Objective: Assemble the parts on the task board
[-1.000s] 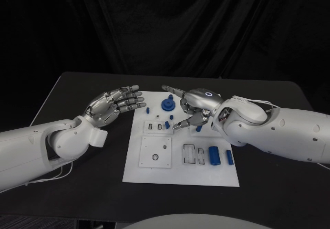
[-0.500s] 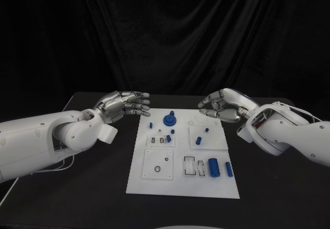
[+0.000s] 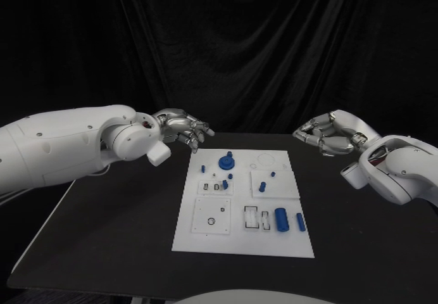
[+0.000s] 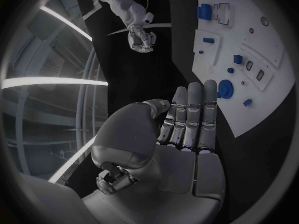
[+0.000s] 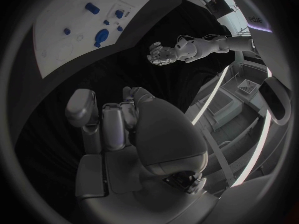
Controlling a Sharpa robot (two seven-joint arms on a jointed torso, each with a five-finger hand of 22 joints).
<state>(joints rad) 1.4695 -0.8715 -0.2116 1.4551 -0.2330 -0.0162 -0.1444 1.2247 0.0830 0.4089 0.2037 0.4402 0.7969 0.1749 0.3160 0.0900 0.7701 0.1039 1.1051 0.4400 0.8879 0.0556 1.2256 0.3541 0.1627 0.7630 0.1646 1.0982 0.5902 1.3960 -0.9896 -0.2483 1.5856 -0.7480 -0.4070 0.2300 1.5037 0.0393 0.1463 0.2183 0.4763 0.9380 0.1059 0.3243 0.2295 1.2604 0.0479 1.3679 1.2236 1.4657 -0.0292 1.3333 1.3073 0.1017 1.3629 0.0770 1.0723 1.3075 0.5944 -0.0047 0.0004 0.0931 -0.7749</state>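
Both hands hang clear of the board (image 3: 243,240): left hand (image 3: 183,130) half closed, right hand (image 3: 330,134) curled, both empty. A blind reach down could scatter the loose parts (image 3: 284,221).

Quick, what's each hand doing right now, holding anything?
Left hand: part open, fingers partly bent, holding nothing.
Right hand: fingers curled in, holding nothing.

The white task board (image 3: 245,244) lies flat in the middle of the black surface (image 3: 109,240), long side running away from the robot. At its far end stands a round blue part with a knob (image 3: 225,161), and small blue pegs (image 3: 262,186) stand in the plates around it. Near the right edge, two blue cylinders (image 3: 283,220) lie side by side, just beside rectangular slots (image 3: 251,217).
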